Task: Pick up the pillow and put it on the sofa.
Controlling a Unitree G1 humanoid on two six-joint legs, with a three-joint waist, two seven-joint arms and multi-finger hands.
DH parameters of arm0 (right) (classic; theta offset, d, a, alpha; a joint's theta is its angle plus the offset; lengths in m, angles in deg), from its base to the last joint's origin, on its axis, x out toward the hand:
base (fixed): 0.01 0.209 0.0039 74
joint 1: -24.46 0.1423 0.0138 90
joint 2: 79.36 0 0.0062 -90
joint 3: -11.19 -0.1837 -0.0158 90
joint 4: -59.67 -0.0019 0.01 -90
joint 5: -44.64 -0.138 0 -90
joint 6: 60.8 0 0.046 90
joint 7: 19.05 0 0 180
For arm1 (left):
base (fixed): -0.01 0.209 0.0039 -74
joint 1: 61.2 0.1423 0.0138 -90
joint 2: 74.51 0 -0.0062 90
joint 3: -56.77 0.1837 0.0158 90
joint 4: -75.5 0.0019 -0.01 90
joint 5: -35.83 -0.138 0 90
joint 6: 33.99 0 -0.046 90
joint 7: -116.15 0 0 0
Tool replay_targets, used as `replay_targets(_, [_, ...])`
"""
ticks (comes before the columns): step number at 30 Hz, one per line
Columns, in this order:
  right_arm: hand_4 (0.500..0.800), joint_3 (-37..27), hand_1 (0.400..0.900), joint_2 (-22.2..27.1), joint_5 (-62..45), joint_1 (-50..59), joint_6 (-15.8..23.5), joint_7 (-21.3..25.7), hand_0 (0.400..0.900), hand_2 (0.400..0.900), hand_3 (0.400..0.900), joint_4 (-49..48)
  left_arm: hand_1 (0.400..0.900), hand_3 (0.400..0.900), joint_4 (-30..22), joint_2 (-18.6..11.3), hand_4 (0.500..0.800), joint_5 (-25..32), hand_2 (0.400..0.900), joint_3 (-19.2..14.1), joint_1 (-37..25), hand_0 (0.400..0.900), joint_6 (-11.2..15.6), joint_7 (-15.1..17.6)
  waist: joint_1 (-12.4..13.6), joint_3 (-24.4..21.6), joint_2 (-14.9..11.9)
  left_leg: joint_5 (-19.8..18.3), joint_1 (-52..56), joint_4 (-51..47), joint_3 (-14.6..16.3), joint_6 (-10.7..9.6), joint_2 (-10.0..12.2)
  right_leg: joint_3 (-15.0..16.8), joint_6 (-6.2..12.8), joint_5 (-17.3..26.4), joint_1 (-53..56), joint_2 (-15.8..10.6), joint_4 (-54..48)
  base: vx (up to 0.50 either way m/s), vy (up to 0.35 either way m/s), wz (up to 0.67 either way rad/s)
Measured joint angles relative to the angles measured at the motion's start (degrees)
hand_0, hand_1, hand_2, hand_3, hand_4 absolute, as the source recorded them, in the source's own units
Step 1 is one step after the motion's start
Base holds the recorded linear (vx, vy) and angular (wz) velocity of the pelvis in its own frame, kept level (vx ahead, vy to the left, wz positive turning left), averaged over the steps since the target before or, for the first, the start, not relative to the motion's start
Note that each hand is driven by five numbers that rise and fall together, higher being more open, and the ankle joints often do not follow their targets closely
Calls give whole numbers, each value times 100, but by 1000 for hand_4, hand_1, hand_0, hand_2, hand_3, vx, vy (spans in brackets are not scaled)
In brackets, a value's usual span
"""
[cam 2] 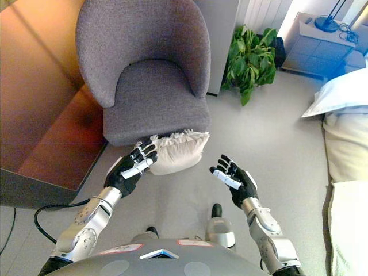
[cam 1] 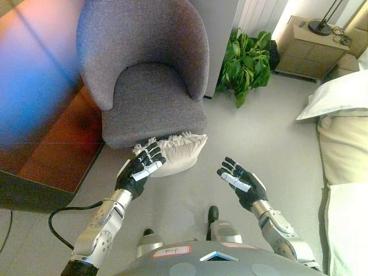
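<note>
A cream pillow [cam 1: 179, 152] with a frilled edge lies on the floor, leaning against the front of a grey armchair [cam 1: 150, 75] that serves as the sofa. My left hand [cam 1: 140, 169] is open, palm down, its fingertips right at the pillow's left edge. My right hand [cam 1: 241, 180] is open and empty, a short way to the right of the pillow and apart from it. The pillow also shows in the right eye view [cam 2: 179, 150], with both hands [cam 2: 131, 168] [cam 2: 234, 179] on either side of it.
A wooden cabinet [cam 1: 40, 115] stands to the left of the armchair. A green potted plant [cam 1: 247, 60] is behind it on the right, a nightstand [cam 1: 313, 49] with a lamp beyond. A bed with white bedding [cam 1: 342, 132] runs along the right edge.
</note>
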Motion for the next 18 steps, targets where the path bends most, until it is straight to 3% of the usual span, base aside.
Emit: replay_targets(18, [800,-133,900,2,348,12,0,237,900,900,900,0,900,900,8,-7,800,-194,900,0,57,900,-1,65,0,-1,-2,1,-11,0,-6,0,-2,-35,9,-6,9,-10,-1,-1,-1,1])
